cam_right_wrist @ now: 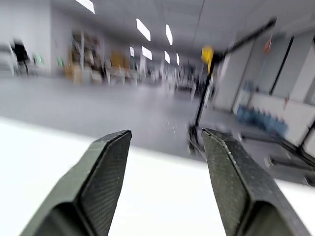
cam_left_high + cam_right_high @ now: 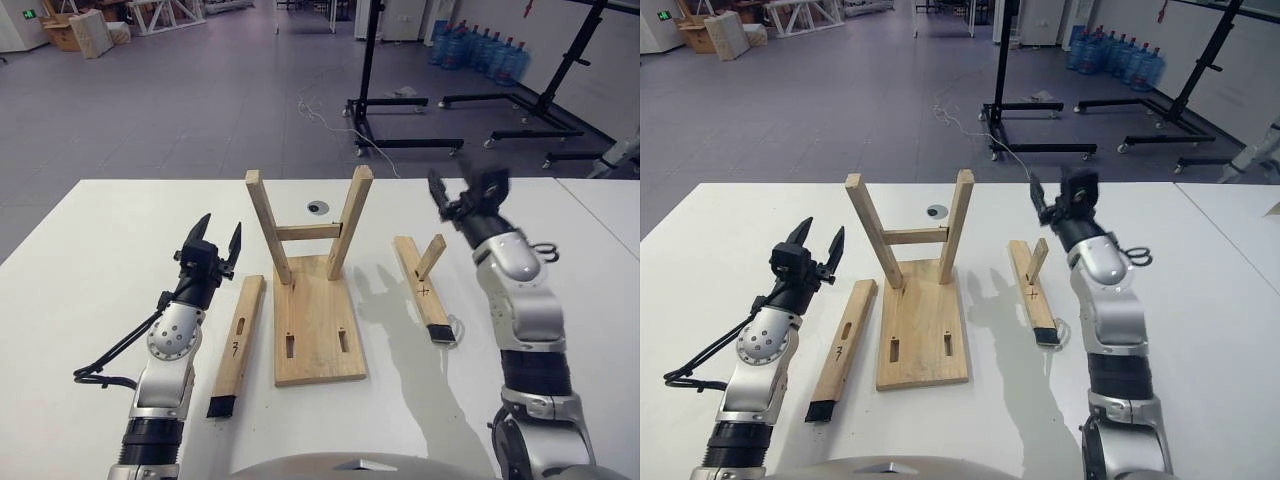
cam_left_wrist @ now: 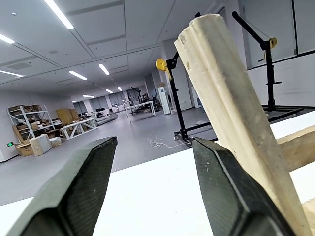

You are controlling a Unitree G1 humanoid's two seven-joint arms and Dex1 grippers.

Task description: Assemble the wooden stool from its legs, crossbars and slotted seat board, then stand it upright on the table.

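The slotted seat board (image 2: 316,320) lies flat mid-table. Two legs joined by a crossbar (image 2: 308,232) stand upright in its far slots, the left leg (image 2: 268,226) leaning outward. A loose leg (image 2: 237,344) lies left of the board. Right of the board lies another leg (image 2: 423,287) with a short crossbar (image 2: 431,257) sticking up from it. My left gripper (image 2: 218,240) hangs open just left of the standing frame, holding nothing. My right gripper (image 2: 468,190) is raised above the table behind the right leg, open and empty.
A small round hole (image 2: 318,208) sits in the white table (image 2: 100,260) behind the frame. Black wheeled stands (image 2: 400,110) and blue water bottles (image 2: 480,50) are on the floor beyond the far edge. A second table (image 2: 610,205) adjoins on the right.
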